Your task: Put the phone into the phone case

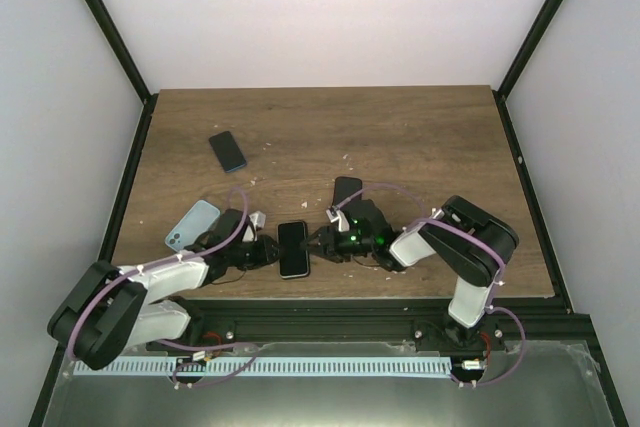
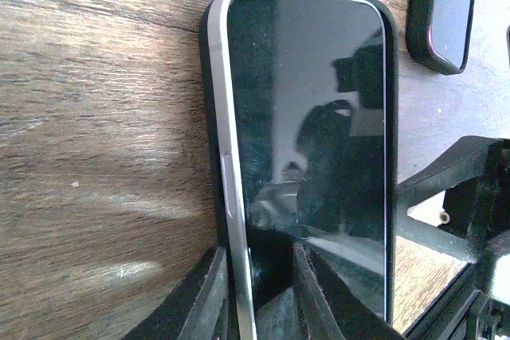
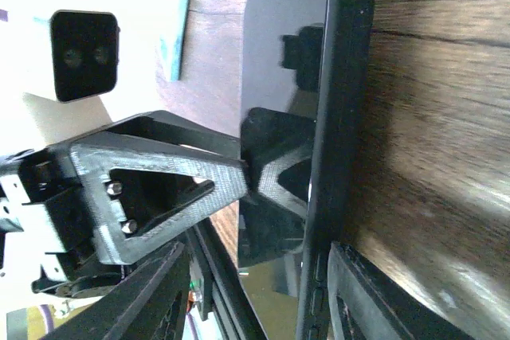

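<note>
The phone (image 1: 293,248) has a silver frame and a dark screen. It lies face up at the near middle of the table, inside a black phone case (image 2: 206,69) whose rim shows along its side. In the left wrist view the phone's (image 2: 319,117) silver edge stands a little above the case rim. My left gripper (image 1: 270,250) (image 2: 261,300) is part open around that edge, with one finger on the screen. My right gripper (image 1: 316,241) (image 3: 259,300) is open on the opposite side. One of its fingers (image 3: 358,292) is beside the case (image 3: 348,77), the other well away from it.
A dark phone (image 1: 227,151) lies at the back left. A light blue case (image 1: 192,224) lies beside my left arm. A black case or phone (image 1: 347,190) (image 2: 442,5) lies just behind my right gripper. The table's front edge is close in front of both grippers.
</note>
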Action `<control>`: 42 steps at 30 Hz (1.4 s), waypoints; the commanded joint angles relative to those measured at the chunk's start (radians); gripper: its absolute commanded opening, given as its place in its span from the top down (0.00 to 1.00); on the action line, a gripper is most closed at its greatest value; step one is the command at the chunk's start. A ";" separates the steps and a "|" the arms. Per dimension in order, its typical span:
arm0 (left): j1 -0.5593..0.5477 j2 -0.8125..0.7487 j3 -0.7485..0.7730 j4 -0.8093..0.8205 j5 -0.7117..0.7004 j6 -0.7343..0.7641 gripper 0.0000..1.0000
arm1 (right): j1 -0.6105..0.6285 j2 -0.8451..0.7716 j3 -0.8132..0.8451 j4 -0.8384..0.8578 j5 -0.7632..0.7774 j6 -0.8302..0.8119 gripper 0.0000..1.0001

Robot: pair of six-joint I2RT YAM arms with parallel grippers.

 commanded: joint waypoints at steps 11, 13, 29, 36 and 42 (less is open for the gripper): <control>-0.013 -0.029 -0.081 0.103 0.116 -0.067 0.82 | 0.013 0.022 -0.015 0.330 -0.108 0.072 0.51; -0.014 -0.028 -0.084 0.116 0.127 -0.074 0.84 | 0.013 0.035 -0.020 0.378 -0.124 0.086 0.51; -0.015 -0.042 -0.087 0.146 0.129 -0.103 0.86 | 0.012 -0.173 0.014 -0.328 0.244 -0.179 0.61; -0.016 0.014 -0.072 0.200 0.160 -0.131 0.85 | 0.013 -0.135 0.039 -0.346 0.233 -0.191 0.60; -0.018 0.006 -0.092 0.243 0.163 -0.177 0.84 | 0.013 -0.124 0.033 -0.338 0.230 -0.194 0.61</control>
